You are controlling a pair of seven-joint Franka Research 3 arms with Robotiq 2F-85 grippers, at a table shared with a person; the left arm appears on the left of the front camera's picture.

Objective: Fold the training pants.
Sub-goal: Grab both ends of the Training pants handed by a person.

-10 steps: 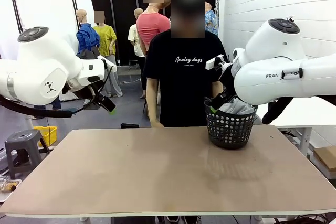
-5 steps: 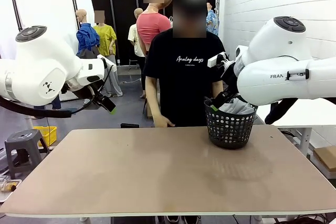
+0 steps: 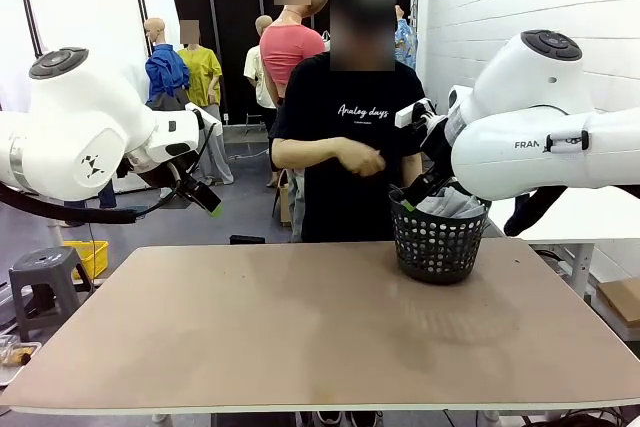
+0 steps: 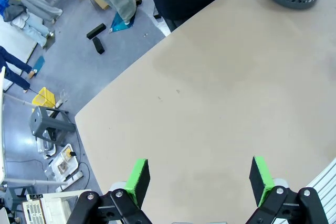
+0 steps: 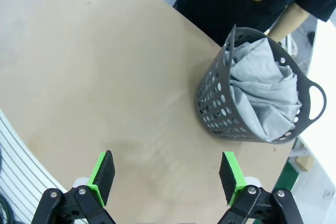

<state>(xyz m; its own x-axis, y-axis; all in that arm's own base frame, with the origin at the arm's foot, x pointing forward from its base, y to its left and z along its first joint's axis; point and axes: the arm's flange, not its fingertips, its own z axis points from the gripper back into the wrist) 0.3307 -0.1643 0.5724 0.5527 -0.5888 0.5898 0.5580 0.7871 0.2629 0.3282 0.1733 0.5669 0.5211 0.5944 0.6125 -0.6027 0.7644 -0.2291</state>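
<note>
Fold not yet begun: training pants (image 5: 262, 95) bunched inside black mesh basket (image 5: 211, 103), far right on worktop (image 3: 300, 317). Left claw (image 4: 199, 174) and right claw (image 5: 165, 174) wide open, empty. Next likely calls for lifting pants out and spreading them flat.

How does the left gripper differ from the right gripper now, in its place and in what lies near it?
The left gripper hangs toward the table's left side, the right gripper toward its right side. The black basket holding the grey training pants lies close ahead of the right gripper, but far off from the left gripper. Shared: both have their jaws wide open, hold nothing and hang above the table.
</note>
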